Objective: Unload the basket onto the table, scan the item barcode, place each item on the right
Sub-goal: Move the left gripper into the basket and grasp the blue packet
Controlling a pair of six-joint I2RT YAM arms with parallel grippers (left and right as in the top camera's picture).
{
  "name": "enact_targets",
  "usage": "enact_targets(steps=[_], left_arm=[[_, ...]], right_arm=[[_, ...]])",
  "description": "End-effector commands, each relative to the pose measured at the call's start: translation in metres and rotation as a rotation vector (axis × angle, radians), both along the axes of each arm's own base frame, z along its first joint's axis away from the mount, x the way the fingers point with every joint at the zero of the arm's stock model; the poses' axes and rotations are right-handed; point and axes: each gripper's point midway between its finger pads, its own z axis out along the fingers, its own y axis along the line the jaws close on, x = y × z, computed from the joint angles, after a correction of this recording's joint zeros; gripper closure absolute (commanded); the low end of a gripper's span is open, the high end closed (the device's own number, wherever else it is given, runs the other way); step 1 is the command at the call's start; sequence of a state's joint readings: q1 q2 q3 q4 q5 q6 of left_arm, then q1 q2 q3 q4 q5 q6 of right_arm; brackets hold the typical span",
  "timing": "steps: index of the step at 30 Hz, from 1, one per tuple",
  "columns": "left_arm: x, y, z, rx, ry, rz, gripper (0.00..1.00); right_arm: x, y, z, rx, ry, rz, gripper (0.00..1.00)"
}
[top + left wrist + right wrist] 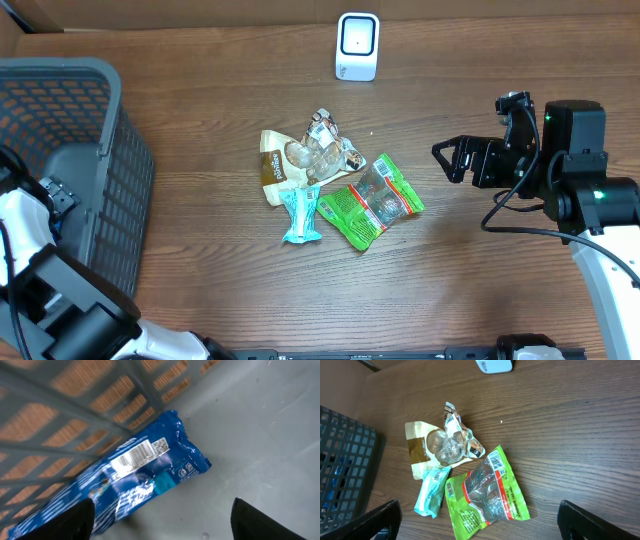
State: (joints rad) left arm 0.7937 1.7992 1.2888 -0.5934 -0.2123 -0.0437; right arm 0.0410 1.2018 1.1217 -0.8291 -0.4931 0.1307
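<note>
A glossy blue foil packet [131,476] lies on the floor of the grey plastic mesh basket [100,120], pressed along its latticed wall, with its white barcode facing up. The left gripper [165,521] hangs over it with its dark fingers spread wide at the frame's lower corners. The packet's lower end runs under the left-hand finger, possibly touching it, though the blur leaves that unclear.

On the brown wooden table [200,280], the small white barcode scanner [357,46] stands at the far edge. Nearer the middle sits a heap: a tan pouch [270,165], a crumpled clear wrapper [325,148], a pale teal bar wrapper [300,213] and a green packet [372,200]. The right gripper [452,158] hovers beside the heap, wide apart and empty.
</note>
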Motion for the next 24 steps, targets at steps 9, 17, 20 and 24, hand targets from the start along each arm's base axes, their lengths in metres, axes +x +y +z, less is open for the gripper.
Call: enact_targets(steps=[9, 17, 20, 24], left_arm=[[-0.009, -0.005, -0.061, -0.094, 0.129, -0.036, 0.38], [-0.022, 0.009, -0.064, -0.03, 0.21, 0.006, 0.31], [-0.021, 0.019, -0.054, 0.016, 0.222, 0.026, 0.26], [-0.016, 0.019, -0.053, 0.006, 0.199, 0.017, 0.26]], right_arm=[[0.0, 0.001, 0.003, 0.002, -0.01, 0.004, 0.0], [-0.001, 0.001, 0.002, 0.002, 0.001, 0.004, 0.0], [-0.003, 0.001, 0.001, 0.001, 0.007, 0.004, 0.0], [-0.003, 0.001, 0.001, 0.001, 0.007, 0.004, 0.0]])
